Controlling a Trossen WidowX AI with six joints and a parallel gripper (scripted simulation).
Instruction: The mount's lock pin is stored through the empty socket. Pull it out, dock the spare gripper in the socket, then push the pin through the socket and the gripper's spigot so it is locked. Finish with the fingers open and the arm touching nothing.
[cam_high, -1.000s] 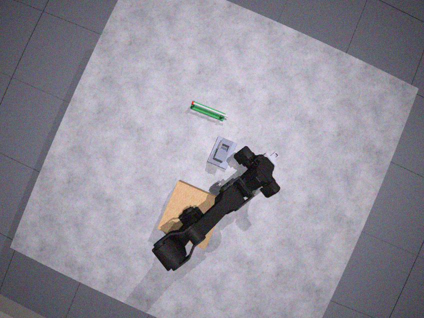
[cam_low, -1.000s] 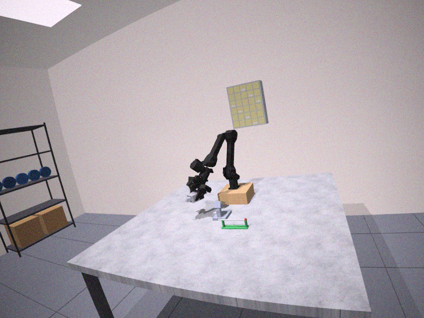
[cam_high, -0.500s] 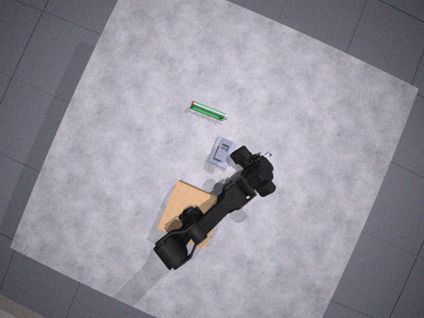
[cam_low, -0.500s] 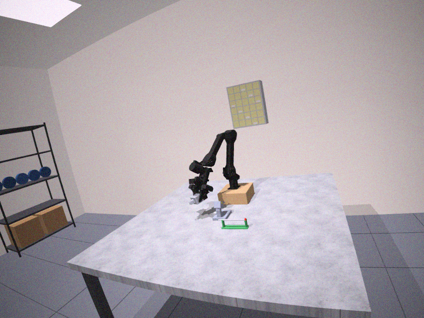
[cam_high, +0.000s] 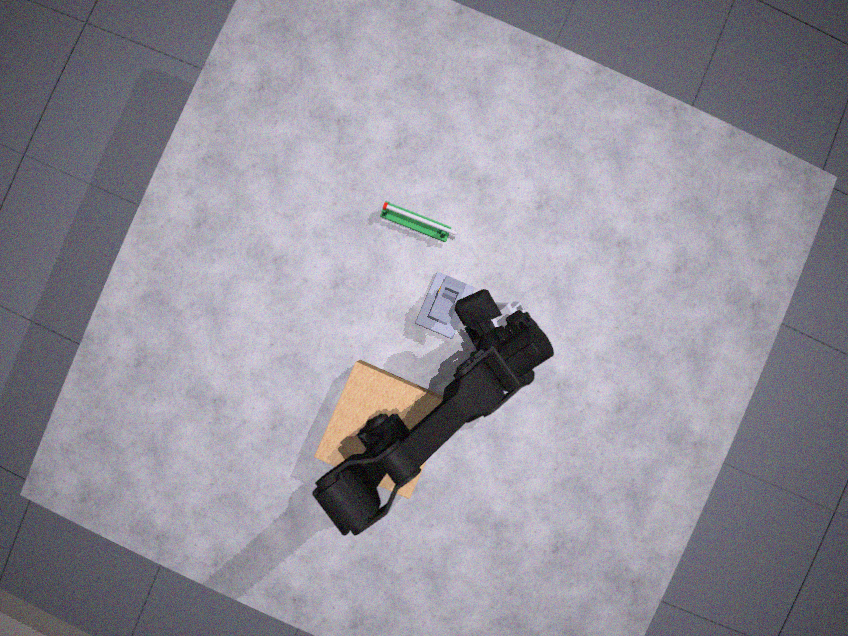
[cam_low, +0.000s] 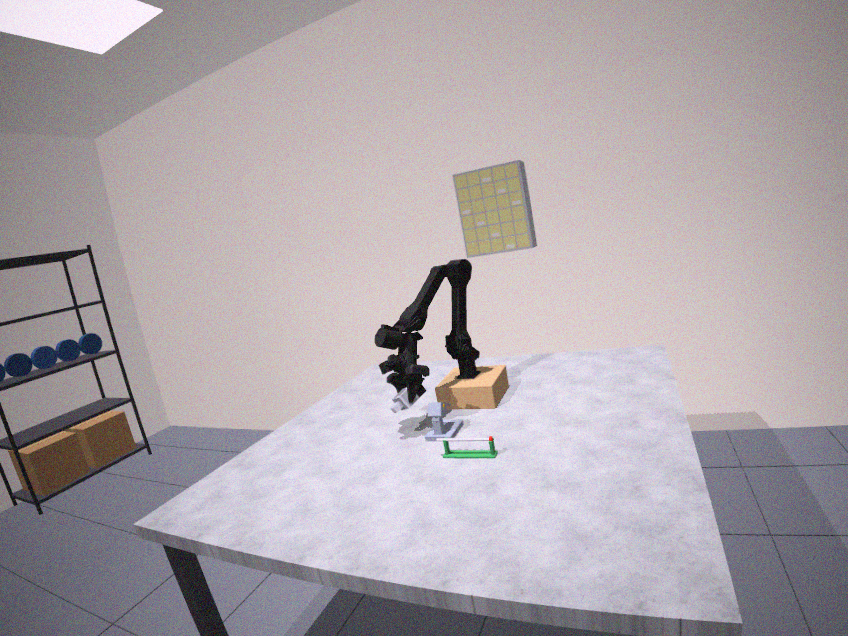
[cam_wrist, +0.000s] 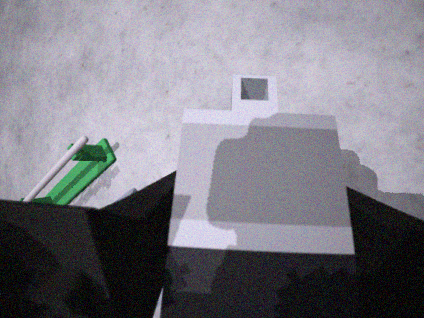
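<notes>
"So, what has the end effector (cam_high: 498, 320) (cam_low: 410, 397) (cam_wrist: 248, 179) got?"

"It's pinching the spare gripper (cam_high: 508, 312) (cam_low: 401, 401) (cam_wrist: 248, 179), that pale block, off the table (cam_high: 582, 205) (cam_low: 547, 520) (cam_wrist: 150, 50)."

"Which way does it point?"

"From the exterior, it tilts down and left. In the wrist view, its square-holed spigot (cam_wrist: 254, 105) points away from the fingers, toward the upper edge."

"Docked?"

"No, it's beside the grey mount (cam_high: 428, 320) (cam_low: 441, 434), apart from the socket."

"And the lock pin (cam_high: 417, 217) (cam_low: 468, 439) (cam_wrist: 57, 167)?"

"Farther out, lying along the green rack (cam_high: 413, 224) (cam_low: 469, 454) (cam_wrist: 82, 180). Its long axis is level; from above, the red end faces upper left, the plain end lower right."

"And the arm (cam_high: 438, 424) (cam_low: 459, 308)?"

"It reaches over from the wooden block (cam_high: 363, 397) (cam_low: 472, 395)."
</notes>
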